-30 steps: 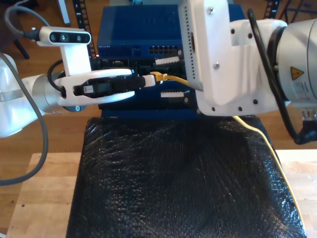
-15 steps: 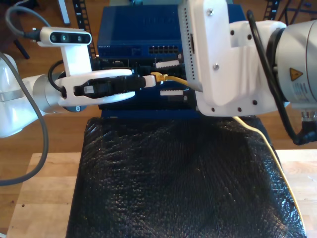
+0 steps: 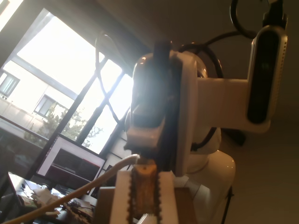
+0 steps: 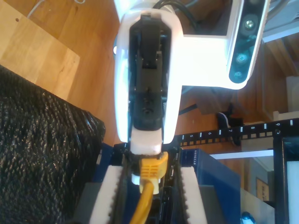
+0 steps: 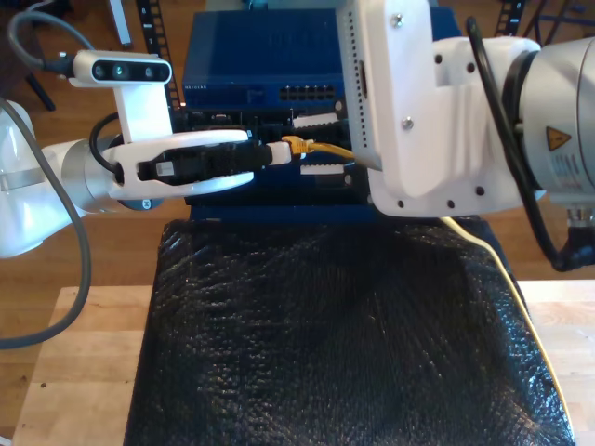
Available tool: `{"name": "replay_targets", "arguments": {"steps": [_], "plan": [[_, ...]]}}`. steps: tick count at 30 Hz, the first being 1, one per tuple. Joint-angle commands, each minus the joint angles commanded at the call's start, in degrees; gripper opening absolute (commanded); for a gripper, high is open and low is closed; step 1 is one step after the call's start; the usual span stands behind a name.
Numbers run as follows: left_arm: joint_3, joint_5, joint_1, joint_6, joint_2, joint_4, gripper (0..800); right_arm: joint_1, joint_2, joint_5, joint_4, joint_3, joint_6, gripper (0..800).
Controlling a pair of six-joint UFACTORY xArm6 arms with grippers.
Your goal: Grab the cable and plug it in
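The cable [image 5: 325,147] is pale yellow and ends in a yellow-booted plug [image 5: 296,143] held in the air before the rack's ports. My first gripper [image 5: 279,151], on the arm at the exterior view's left, is shut on the plug [image 3: 142,179], and the cable [image 3: 84,189] trails away from it. My second gripper [image 5: 307,144], on the big arm at the exterior view's right, is open. Its toothed white fingers [image 4: 108,196] stand either side of the cable [image 4: 145,200] just behind the plug [image 4: 152,170], not touching it. The cable then hangs down along the exterior view's right side.
A blue network switch [image 5: 260,56] sits on a dark rack unit [image 5: 223,119] with port rows behind the grippers. A black textured mat [image 5: 335,344] covers the wooden table [image 5: 84,372] in front. The second arm's white body [image 5: 428,102] blocks the rack's right part in the exterior view.
Both arms stay nearly still. The second gripper's two fingers look a little closer to the cable than a second ago.
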Motion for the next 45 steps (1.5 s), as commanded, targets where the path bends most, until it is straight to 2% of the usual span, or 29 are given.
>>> {"name": "replay_targets", "arguments": {"steps": [9, 14, 45], "plan": [[0.0, -0.1, -0.1, 0.0, -0.1, 0.0, 8, 0.0, 0.0, 0.0, 0.0, -0.1, 0.1, 244], [0.0, 0.0, -0.1, 0.0, -0.1, 0.0, 8, 0.0, 0.0, 0.0, 0.1, 0.0, 0.2, 209], [-0.2, 0.1, -0.1, 0.0, 0.0, 0.0, 8, 0.6, -0.1, 0.0, 0.1, 0.0, 0.3, 182]]}}
